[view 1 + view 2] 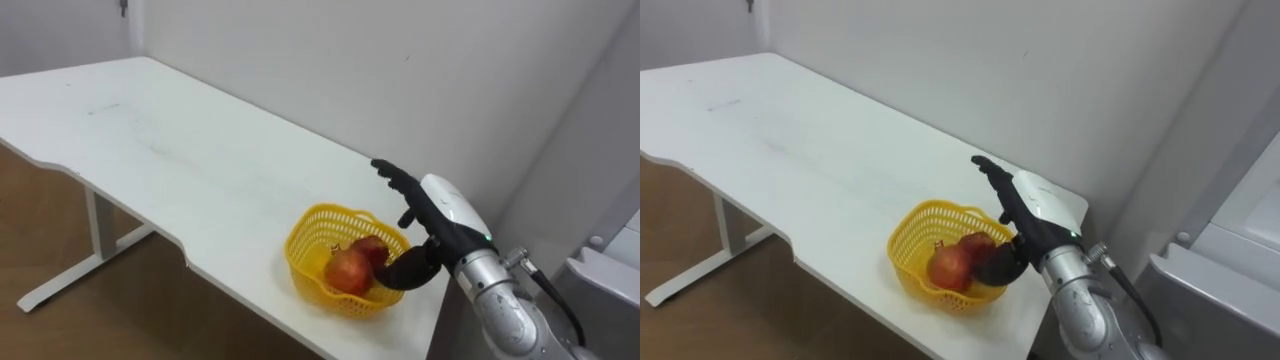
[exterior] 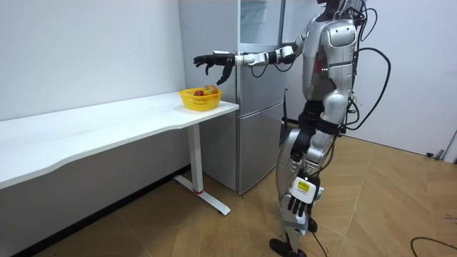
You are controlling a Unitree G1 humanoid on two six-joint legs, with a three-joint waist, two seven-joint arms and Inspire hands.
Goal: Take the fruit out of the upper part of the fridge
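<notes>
A yellow plastic basket point(image 1: 310, 225) stands at the right end of the white table point(image 1: 150, 140), close to its front edge. In it lie two red round fruits point(image 1: 347, 270) and something yellow beneath them. My right hand point(image 1: 425, 205) hovers just above the basket's right rim, open with spread fingers and nothing in it. In the room view the same hand point(image 2: 214, 61) reaches out over the basket point(image 2: 201, 100) from where I stand in front of the fridge point(image 2: 250, 93). My left hand point(image 2: 296, 205) hangs relaxed by my thigh.
The grey fridge stands right beside the table's end, and its edge point(image 1: 1240, 230) shows at the right. A white wall runs behind the table. The long tabletop to the left of the basket is bare. Wooden floor lies below.
</notes>
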